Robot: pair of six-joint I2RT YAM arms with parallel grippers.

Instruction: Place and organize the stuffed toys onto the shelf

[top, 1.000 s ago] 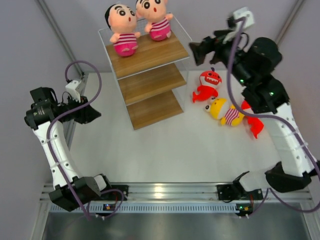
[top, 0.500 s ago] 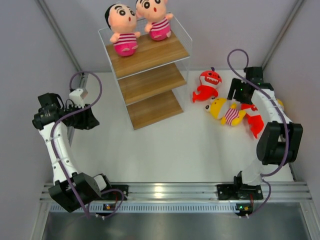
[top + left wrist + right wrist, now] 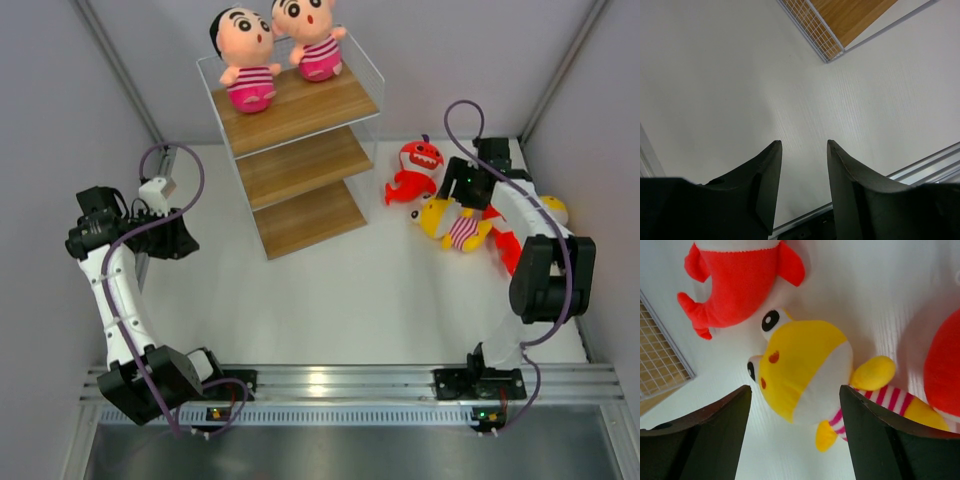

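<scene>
The shelf (image 3: 300, 150) stands at the back, with two boy dolls (image 3: 247, 60) (image 3: 312, 35) on its top board. On the table to its right lie a red shark (image 3: 413, 170), a yellow doll (image 3: 450, 228), a second red shark (image 3: 508, 245) partly behind the right arm, and a second yellow doll (image 3: 554, 210). My right gripper (image 3: 455, 195) is open just above the first yellow doll. In the right wrist view its jaws (image 3: 795, 390) straddle the doll's head (image 3: 805, 360) without touching it. My left gripper (image 3: 185, 235) is open and empty over bare table (image 3: 803, 145).
The shelf's lower corner shows in the left wrist view (image 3: 840, 20) and in the right wrist view (image 3: 660, 365). The red shark (image 3: 740, 280) lies just beyond the yellow doll, and the other shark (image 3: 942, 360) is at its right. Grey walls enclose the table.
My right arm has come down from high beside the shelf and is now over the yellow doll. The left arm came down slightly, then stayed still.
</scene>
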